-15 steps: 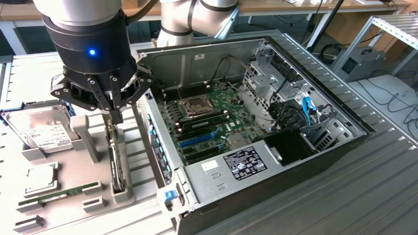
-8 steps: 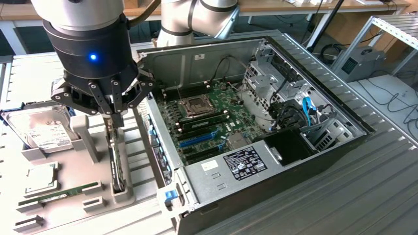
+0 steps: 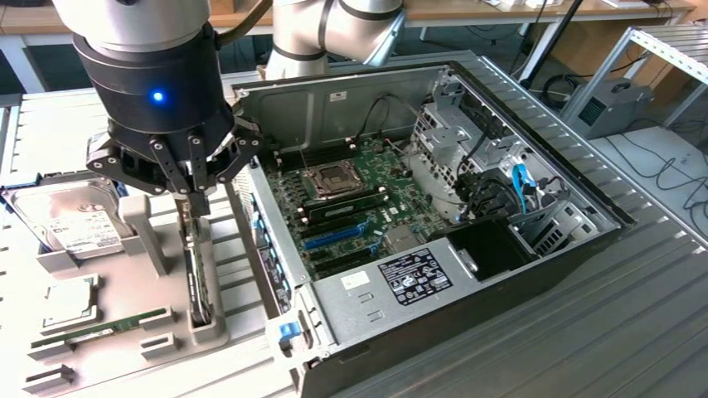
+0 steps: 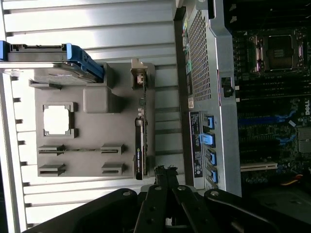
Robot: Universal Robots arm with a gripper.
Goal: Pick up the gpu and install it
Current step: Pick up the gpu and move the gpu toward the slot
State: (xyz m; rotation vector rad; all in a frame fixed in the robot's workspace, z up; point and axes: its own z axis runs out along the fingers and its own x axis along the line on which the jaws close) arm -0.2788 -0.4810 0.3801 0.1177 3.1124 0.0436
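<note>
A ribbed grey tabletop (image 3: 652, 332) carries the work, with desks and cables behind it. In the exterior view the open computer case (image 3: 332, 104) lies on its side, its motherboard (image 3: 366, 191) exposed, beside the claw (image 3: 191, 203) toward the exterior view's right. The claw hangs clenched over a grey parts holder (image 3: 138, 224), and I can make out nothing between its fingers. The gpu (image 3: 199, 286) stands on edge in the holder's long slot, below the claw. Farther from the claw, away from the case, sit a hard drive (image 3: 72, 220), a CPU (image 3: 69, 303) and a RAM stick (image 3: 105, 327).

In the wrist view the claw (image 4: 163, 172) is closed near one end of the gpu (image 4: 140, 150), which is seated in the holder (image 4: 92, 136) between the claw and the hard drive (image 4: 48, 53). The case (image 4: 199, 58) lies just beside the holder.

I judge this to be the approach to the pick: the card is not lifted and nothing is installed. A grip would call for parted fingers, lined up along the card's thin top edge, and a straight descent. Coming down skewed risks knocking the card against the slot walls.
</note>
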